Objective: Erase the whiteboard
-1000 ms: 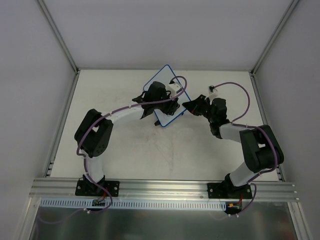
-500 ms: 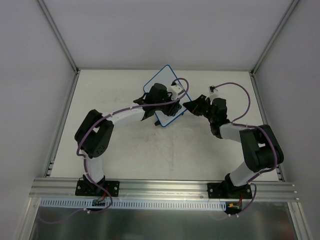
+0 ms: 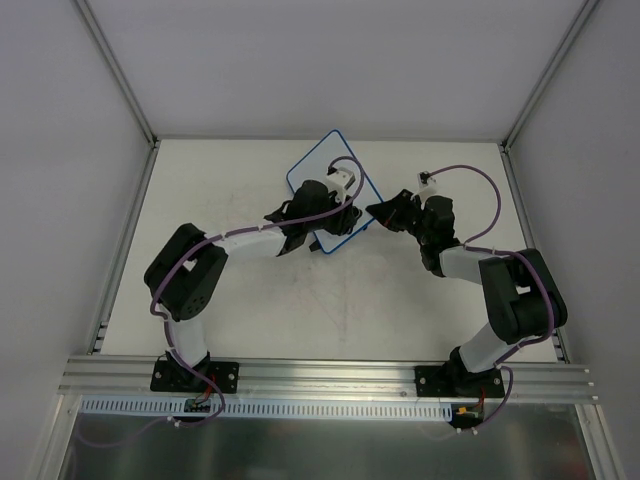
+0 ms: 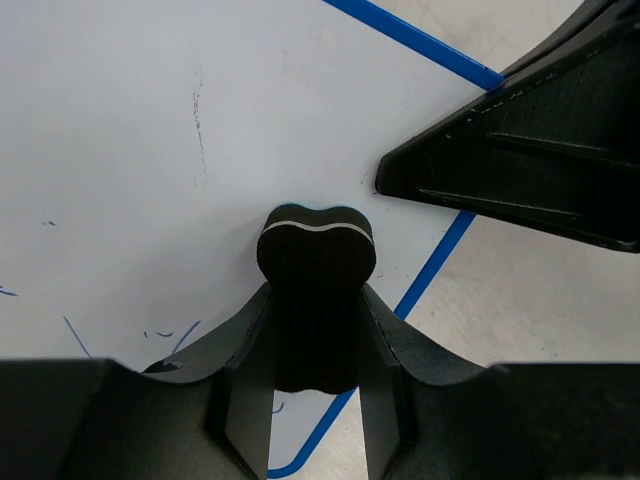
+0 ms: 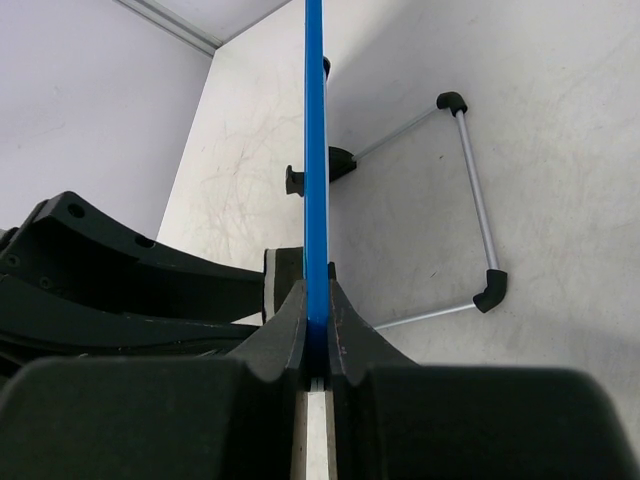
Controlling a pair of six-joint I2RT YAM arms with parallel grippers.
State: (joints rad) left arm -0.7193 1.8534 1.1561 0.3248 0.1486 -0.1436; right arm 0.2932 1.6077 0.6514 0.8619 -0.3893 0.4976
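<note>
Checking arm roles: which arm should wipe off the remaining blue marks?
Left. The left gripper holds the eraser at the whiteboard, close to the marks. The right gripper is clamped on the board's rim, steadying it.

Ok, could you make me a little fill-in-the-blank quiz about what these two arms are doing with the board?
1. The left fingers pinch a black ___.
2. The right fingers clamp the ___ by its rim.
3. The faint marks on it are coloured ___.
Missing words: eraser; whiteboard; blue.
</note>
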